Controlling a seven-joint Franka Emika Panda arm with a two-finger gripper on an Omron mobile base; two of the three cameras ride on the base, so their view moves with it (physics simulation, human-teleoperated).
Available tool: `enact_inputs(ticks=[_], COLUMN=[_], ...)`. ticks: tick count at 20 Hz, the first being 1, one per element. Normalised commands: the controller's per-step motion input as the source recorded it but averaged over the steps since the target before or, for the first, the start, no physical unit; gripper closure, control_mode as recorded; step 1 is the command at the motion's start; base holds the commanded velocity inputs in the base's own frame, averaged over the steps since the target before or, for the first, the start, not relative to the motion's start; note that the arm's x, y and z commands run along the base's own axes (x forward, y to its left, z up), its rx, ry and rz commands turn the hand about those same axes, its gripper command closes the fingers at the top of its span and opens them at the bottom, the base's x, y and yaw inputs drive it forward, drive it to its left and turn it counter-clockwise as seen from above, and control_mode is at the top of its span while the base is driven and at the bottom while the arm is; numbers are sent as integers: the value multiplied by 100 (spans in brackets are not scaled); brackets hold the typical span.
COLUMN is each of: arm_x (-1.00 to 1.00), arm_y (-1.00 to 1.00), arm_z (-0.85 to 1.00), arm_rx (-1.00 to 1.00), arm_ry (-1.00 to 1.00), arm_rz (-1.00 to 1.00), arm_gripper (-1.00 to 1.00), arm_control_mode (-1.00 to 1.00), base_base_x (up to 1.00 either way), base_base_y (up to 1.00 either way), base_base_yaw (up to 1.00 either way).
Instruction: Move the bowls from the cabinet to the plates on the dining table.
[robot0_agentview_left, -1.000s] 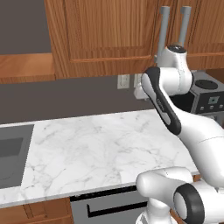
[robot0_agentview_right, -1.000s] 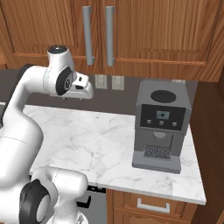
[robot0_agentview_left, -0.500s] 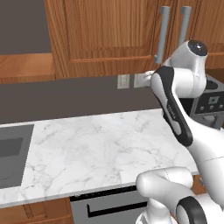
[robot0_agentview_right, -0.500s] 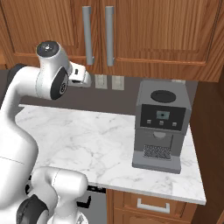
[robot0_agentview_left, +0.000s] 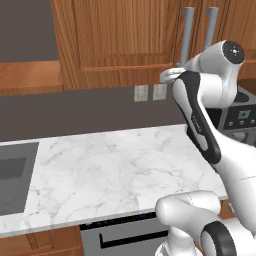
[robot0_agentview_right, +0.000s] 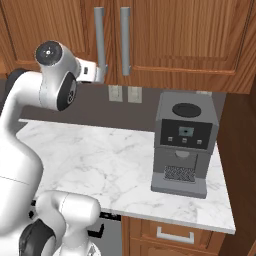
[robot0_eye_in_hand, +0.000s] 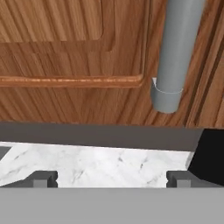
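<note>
Cabinet (robot0_eye_in_hand: 74, 52) handle (robot0_eye_in_hand: 175, 57) above tool (robot0_eye_in_hand: 111, 178) (jaws apart)

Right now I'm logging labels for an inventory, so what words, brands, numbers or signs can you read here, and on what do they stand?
None can be read.
Coffee machine: its small screen and the buttons below it show marks too small and blurred to read.
Cabinet doors, bar handles, wall outlets and marble counter: no text.

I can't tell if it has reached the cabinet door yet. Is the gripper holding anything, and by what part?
Nothing is held. The gripper is open and empty, its fingertips wide apart, just below the lower end of the cabinet's grey bar handle, not around it.
</note>
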Motion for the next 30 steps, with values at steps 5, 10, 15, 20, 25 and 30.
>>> enact_inputs(ticks=[5,10,15,20,25,30], arm_x=[26,22,24,1,23,40], arm_y=[-18,-28,-18,-2,-3,0], arm_z=[45,45,29,0,-10,-17], arm_rx=[0,1,1,0,0,0], arm_ry=[0,-1,-6,-1,0,-2], arm_rz=[-3,-3,-3,0,0,0], arm_gripper=[-100,-100,-100,-100,-100,-100], arm_control_mode=[-100,-100,-100,-100,-100,-100], base_base_x=[0,0,0,0,0,0], base_base_y=[0,0,0,0,0,0], base_base_yaw=[0,0,0,0,0,0])
